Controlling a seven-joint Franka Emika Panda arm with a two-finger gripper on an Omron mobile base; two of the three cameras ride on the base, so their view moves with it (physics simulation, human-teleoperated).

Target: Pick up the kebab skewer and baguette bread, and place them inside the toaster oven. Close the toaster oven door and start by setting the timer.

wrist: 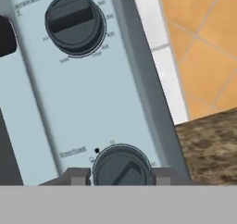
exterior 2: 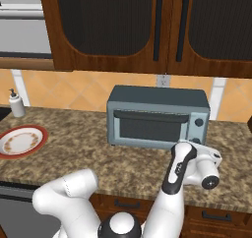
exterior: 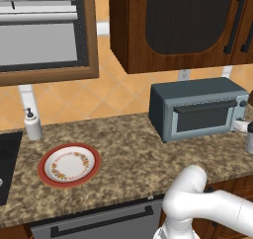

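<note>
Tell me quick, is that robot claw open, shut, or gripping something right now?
Gripper: open, its two fingertips sit either side of the lower knob on the toaster oven; whether they press on it cannot be told.

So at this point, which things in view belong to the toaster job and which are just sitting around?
Job:
toaster oven
toaster oven door, shut
lower knob, flanked by the hand

Lying about:
plate, nothing on it
soap dispenser
upper knob
wall cabinets
</note>
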